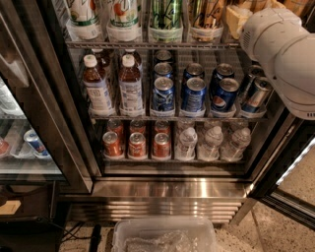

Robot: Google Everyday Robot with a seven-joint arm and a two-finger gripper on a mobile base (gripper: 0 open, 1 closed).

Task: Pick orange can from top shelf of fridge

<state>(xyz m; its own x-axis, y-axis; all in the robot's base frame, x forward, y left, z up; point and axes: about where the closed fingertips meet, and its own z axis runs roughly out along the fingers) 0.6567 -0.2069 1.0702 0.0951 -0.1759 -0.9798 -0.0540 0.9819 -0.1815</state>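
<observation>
The fridge [167, 189] stands open in front of me. Its top shelf [147, 44] is a wire rack along the upper edge of the camera view, with clear trays holding tall drinks. The orange can [204, 12] stands there, cut off by the frame's top, just right of a tall gold can [166, 12]. My white arm [283, 54] reaches in from the upper right. My gripper [237, 18] shows as a tan part at the arm's tip, around the orange can at top-shelf height. Contact with the can cannot be made out.
The middle rack holds brown bottles [96, 86] and short blue cans [193, 93]. The bottom rack holds red-orange cans [137, 144] and water bottles [212, 142]. A clear plastic bin [165, 236] sits on the floor in front. Another cooler's glass door [24, 142] is at the left.
</observation>
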